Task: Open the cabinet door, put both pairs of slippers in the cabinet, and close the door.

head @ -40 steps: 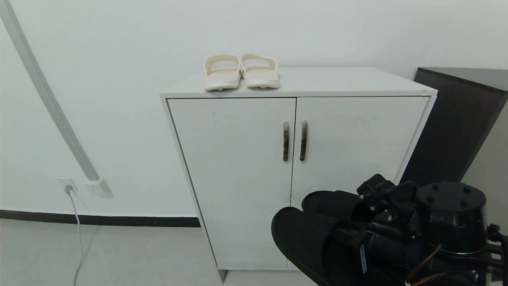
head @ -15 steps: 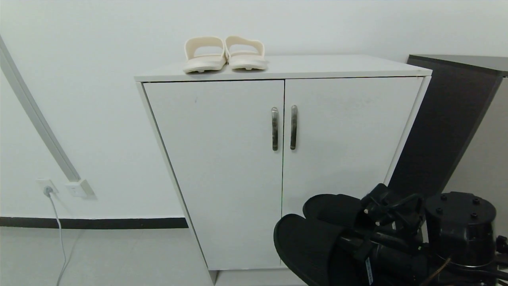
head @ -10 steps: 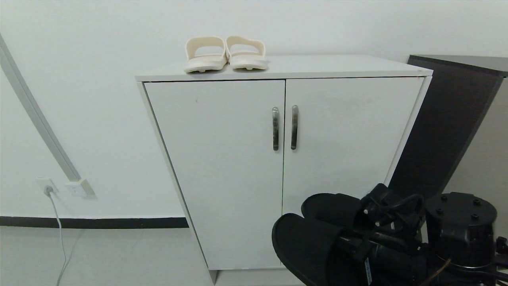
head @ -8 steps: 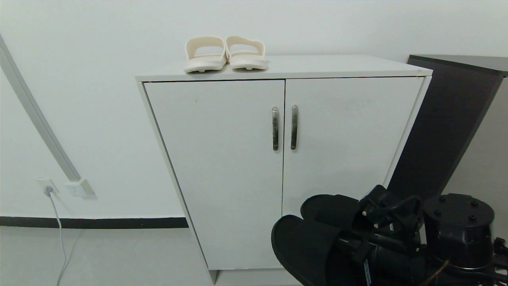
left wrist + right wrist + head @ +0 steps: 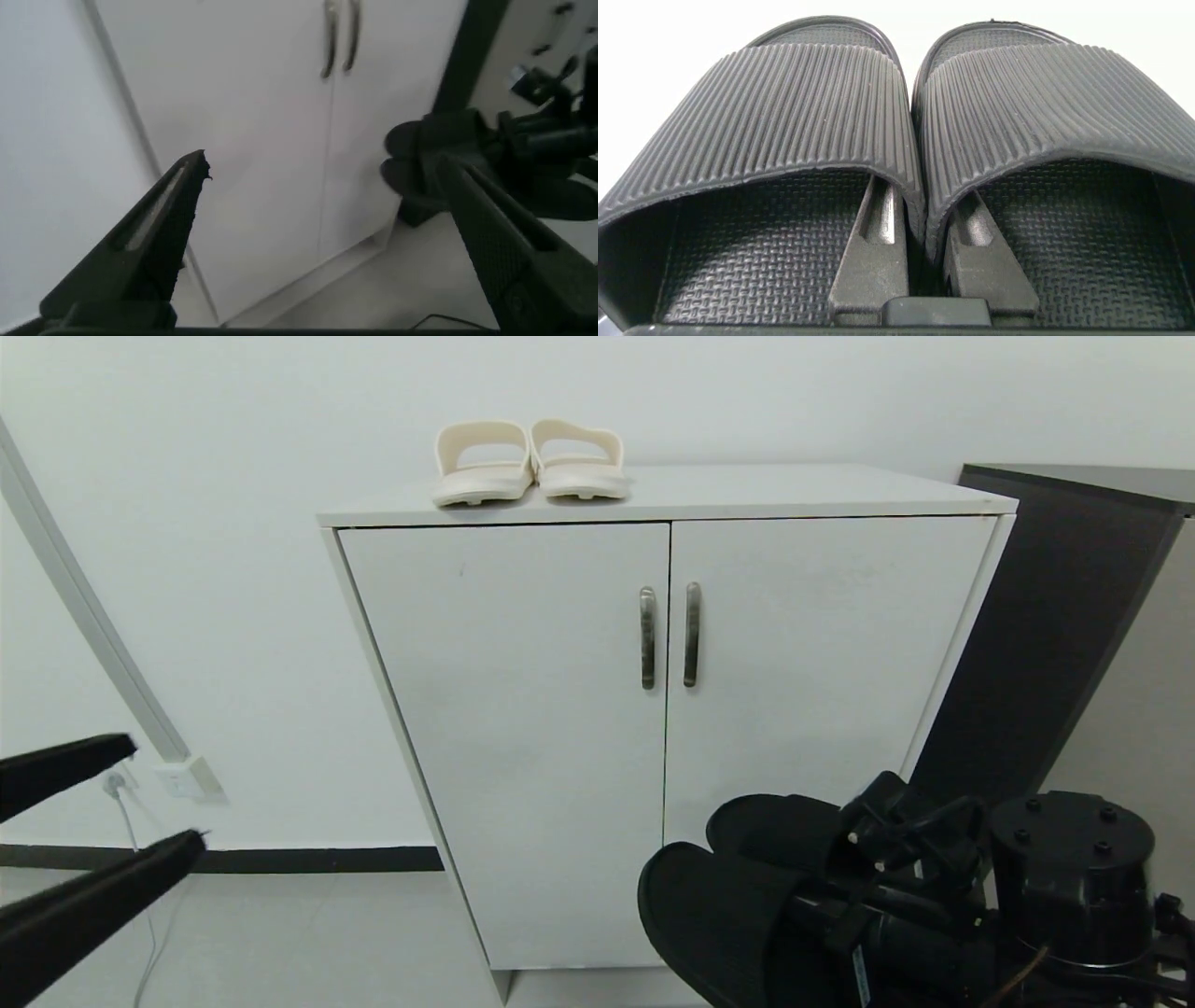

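White wall (image 5: 233, 523) backs a shut cabinet (image 5: 523, 709); left end effector (image 5: 161, 793), spread wide, hangs low with handles (image 5: 647, 637) up ahead, likely readied to pull; right end effector (image 5: 922, 247) pinches black slippers (image 5: 738, 896) together, so one arm carries both; cream slippers (image 5: 485, 476) sit far above it on the cabinet.

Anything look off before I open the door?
Nothing stands out: both cabinet doors sit shut and flush, the cream slippers lie side by side on top, and the right gripper holds the black slippers together.
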You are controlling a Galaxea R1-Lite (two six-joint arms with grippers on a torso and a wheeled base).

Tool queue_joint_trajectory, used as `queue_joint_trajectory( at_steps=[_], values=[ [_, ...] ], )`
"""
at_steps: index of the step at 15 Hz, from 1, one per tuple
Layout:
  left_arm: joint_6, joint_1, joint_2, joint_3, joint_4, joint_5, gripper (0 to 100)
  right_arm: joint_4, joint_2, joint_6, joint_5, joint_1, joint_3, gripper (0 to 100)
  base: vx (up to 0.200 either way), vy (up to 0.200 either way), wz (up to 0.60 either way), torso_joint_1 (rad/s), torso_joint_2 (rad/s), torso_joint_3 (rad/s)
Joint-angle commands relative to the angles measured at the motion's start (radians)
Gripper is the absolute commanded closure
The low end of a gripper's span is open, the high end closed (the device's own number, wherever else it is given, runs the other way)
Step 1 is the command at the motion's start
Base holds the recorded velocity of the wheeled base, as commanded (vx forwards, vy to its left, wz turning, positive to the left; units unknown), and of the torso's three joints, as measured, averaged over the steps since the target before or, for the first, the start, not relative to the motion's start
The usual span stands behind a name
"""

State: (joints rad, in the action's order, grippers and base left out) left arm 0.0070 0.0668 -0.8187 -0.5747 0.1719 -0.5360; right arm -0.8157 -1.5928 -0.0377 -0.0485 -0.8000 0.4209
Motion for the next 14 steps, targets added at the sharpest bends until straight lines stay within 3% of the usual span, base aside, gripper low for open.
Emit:
queue_joint_trajectory(
  at_steps=[1, 3, 5, 6, 10, 11, 12, 14],
  values=[
    [-0.03, 0.203, -0.28, -0.065, 0.133, -0.006, 0, 0.0, -0.007, 0.001, -0.001, -0.001, 0.001, 100, 0.0, 0.0, 0.0, 0.0, 0.0, 0.0],
    [-0.062, 0.297, -0.395, -0.102, 0.264, 0.024, 0, 0.0, -0.006, -0.001, -0.001, -0.001, -0.002, 100, 0.0, 0.0, 0.0, 0.0, 0.0, 0.0],
    [-0.171, 0.377, -0.505, -0.195, 0.313, 0.056, 0, 0.0, -0.006, 0.001, -0.002, -0.001, -0.005, 100, 0.0, 0.0, 0.0, 0.0, 0.0, 0.0],
    [-0.206, 0.401, -0.556, -0.249, 0.314, 0.053, 0, 0.0, -0.006, 0.001, -0.004, -0.001, -0.004, 100, 0.0, 0.0, 0.0, 0.0, 0.0, 0.0],
    [-0.24, 0.522, -0.754, -0.464, 0.314, 0.045, 0, 0.0, 0.002, 0.001, -0.011, -0.001, -0.013, 100, 0.0, 0.0, 0.0, 0.0, 0.0, 0.0],
    [-0.263, 0.559, -0.804, -0.522, 0.313, 0.045, 0, 0.0, 0.002, 0.002, -0.011, -0.007, -0.013, 100, 0.0, 0.0, 0.0, 0.0, 0.0, 0.0],
    [-0.272, 0.568, -0.82, -0.537, 0.313, 0.045, 0, 0.0, 0.002, 0.001, -0.013, -0.008, -0.013, 100, 0.0, 0.0, 0.0, 0.0, 0.0, 0.0],
    [-0.323, 0.596, -0.893, -0.645, 0.307, 0.051, 0, 0.0, 0.002, 0.001, -0.011, -0.011, -0.011, 100, 0.0, 0.0, 0.0, 0.0, 0.0, 0.0]
  ],
)
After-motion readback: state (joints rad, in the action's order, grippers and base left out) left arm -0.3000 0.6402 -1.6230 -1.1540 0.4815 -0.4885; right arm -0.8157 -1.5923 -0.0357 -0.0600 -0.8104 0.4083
